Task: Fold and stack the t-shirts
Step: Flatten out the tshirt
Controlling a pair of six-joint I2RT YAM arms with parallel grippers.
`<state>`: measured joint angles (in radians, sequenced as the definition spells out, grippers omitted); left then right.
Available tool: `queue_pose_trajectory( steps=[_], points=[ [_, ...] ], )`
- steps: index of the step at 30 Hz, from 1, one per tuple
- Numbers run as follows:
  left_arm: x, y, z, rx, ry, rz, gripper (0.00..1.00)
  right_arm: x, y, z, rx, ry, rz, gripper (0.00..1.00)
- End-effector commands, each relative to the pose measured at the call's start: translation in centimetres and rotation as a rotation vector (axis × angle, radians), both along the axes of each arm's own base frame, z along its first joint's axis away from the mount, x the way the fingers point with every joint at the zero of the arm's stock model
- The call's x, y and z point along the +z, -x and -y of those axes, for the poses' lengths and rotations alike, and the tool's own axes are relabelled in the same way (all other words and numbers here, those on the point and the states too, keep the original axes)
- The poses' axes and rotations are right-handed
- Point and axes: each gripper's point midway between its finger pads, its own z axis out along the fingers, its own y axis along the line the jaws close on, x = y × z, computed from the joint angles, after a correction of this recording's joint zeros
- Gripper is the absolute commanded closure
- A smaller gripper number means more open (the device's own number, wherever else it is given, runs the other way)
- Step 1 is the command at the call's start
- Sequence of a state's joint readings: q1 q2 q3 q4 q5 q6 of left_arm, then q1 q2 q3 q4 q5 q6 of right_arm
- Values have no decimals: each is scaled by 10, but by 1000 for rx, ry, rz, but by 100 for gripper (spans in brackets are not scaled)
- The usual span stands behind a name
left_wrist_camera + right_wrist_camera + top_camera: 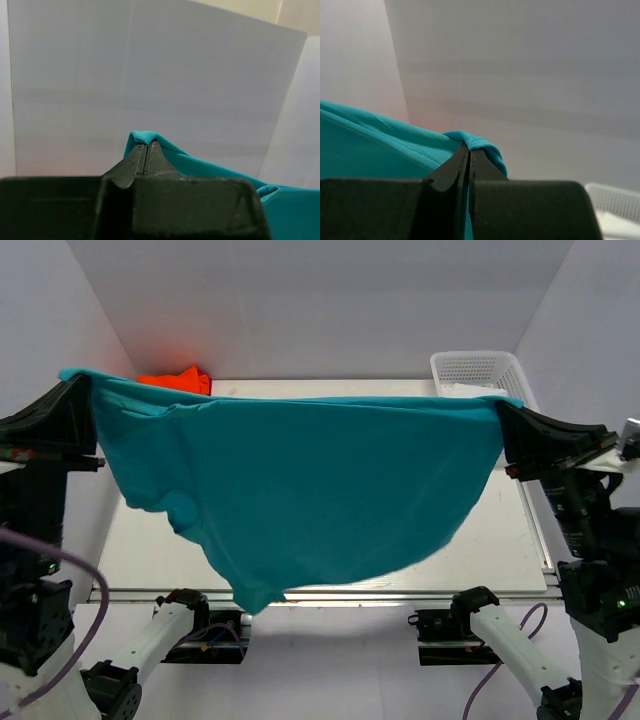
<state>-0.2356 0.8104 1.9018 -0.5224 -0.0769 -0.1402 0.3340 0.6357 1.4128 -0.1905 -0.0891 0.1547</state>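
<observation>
Teal shirt (300, 490) hangs in the air over the table (490, 540), spread wide, its top edge pulled nearly straight from left to right. The lower edge sags unevenly: its lowest point is left of centre, over the table's near edge, and a sleeve bulges at the lower left.

Left gripper (86, 390) is clamped on the shirt's upper left corner. The wrist view shows the jaws pressed together with a fold of teal cloth over the tips.

Right gripper (503, 412) is clamped on the upper right corner, likewise: jaws together, cloth pinched and draped over the tips.

The grippers are well apart, the left one higher.

Orange shirt (178, 381) lies bunched at the table's far left corner, partly hidden behind the teal shirt. White basket (480, 370) stands at the far right corner.
</observation>
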Motion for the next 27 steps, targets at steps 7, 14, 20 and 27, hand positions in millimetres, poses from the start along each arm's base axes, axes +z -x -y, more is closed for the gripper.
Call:
queue_pose_trajectory(
  steps=[7,14,20,27],
  points=[
    [-142,-155,0,176,51,-361,100,-125,-132,5,-230,-145,-367,100],
    [-302,-283,17,271,39,-741,100,-253,-225,-4,-379,-145,-647,100],
    [-404,-388,29,309,-29,-953,100,-380,-312,-16,-458,-3,-961,100],
    [-476,-468,44,203,-88,-1066,100,-445,-390,-27,-437,68,-1113,100]
  ],
)
